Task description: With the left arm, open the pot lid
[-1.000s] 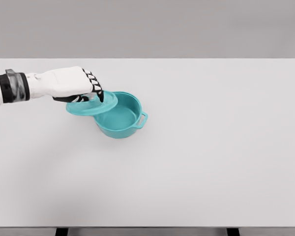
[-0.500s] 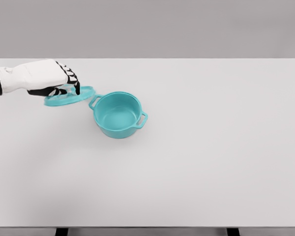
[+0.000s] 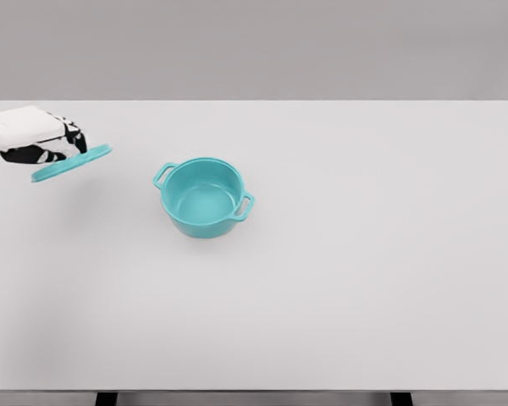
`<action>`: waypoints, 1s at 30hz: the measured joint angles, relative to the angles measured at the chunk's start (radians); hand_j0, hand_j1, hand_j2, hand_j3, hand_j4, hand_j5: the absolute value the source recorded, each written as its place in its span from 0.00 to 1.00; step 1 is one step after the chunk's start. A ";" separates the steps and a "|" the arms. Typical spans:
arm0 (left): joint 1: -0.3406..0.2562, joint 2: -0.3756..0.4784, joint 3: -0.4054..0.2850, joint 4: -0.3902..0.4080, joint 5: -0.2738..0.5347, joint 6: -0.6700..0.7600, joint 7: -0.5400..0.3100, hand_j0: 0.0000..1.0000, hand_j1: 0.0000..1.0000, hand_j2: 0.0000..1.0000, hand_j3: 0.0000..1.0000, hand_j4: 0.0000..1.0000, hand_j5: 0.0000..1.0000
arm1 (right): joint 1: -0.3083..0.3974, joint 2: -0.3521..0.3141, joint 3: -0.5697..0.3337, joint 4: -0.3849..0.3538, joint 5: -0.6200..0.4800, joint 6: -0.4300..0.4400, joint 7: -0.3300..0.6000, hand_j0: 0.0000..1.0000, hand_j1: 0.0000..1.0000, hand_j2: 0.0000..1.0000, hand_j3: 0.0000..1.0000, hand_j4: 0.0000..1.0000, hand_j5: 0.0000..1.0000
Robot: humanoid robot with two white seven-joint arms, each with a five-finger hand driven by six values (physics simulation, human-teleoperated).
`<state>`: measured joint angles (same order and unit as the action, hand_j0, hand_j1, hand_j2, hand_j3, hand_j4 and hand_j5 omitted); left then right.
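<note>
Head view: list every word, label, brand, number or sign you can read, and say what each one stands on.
None: no readable text shows anywhere in the head view.
The teal pot has plain walls and an unmarked inside.
The teal lid, held by the left hand, shows no lettering.
The black and white pattern on the hand's fingers is no writing.
The white table bears no marks.

L hand at far left edge, palm down, fingers curled in a grasp.

Simulated test bench: bare white table, plain grey backdrop, rendered look.
</note>
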<state>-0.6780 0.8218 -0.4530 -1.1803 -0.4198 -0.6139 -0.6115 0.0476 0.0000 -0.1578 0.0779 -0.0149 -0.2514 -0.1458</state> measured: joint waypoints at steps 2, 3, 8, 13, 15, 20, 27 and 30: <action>0.000 -0.009 -0.001 0.021 -0.009 0.000 0.000 0.49 0.49 0.49 0.49 0.49 0.49 | 0.000 0.000 0.000 0.000 0.000 0.000 0.000 1.00 1.00 1.00 1.00 1.00 1.00; 0.000 -0.015 0.000 0.028 -0.020 0.000 0.000 0.49 0.49 0.49 0.49 0.49 0.49 | 0.000 0.000 0.000 0.000 0.000 0.000 0.000 1.00 1.00 1.00 1.00 1.00 1.00; 0.002 -0.029 -0.002 0.043 -0.049 0.000 0.000 0.49 0.49 0.49 0.49 0.49 0.49 | 0.000 0.000 0.000 -0.001 0.000 0.000 0.000 1.00 1.00 1.00 1.00 1.00 1.00; 0.002 -0.032 -0.003 0.046 -0.056 0.000 0.000 0.49 0.49 0.49 0.49 0.49 0.49 | 0.000 0.000 0.000 0.000 0.000 0.000 0.000 1.00 1.00 1.00 1.00 1.00 1.00; 0.002 -0.032 -0.004 0.050 -0.062 0.000 0.000 0.49 0.49 0.49 0.49 0.49 0.49 | 0.000 0.000 0.000 0.000 0.000 0.000 0.000 1.00 1.00 1.00 1.00 1.00 1.00; 0.002 -0.033 -0.004 0.056 -0.067 0.000 0.000 0.49 0.49 0.49 0.49 0.49 0.49 | 0.000 0.000 0.000 0.000 0.000 0.000 0.000 1.00 1.00 1.00 1.00 1.00 1.00; 0.002 -0.037 -0.002 0.056 -0.071 0.000 0.000 0.71 0.71 0.71 0.71 0.71 0.71 | 0.000 0.000 0.000 0.000 0.000 0.000 0.000 1.00 1.00 1.00 1.00 1.00 1.00; 0.002 -0.043 -0.001 0.057 -0.076 0.000 0.000 0.96 0.96 0.96 0.96 0.96 0.96 | 0.000 0.000 0.000 0.000 0.000 0.000 0.000 1.00 1.00 1.00 1.00 1.00 1.00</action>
<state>-0.6765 0.7787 -0.4539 -1.1232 -0.4962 -0.6135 -0.6113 0.0476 0.0000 -0.1578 0.0775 -0.0147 -0.2514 -0.1458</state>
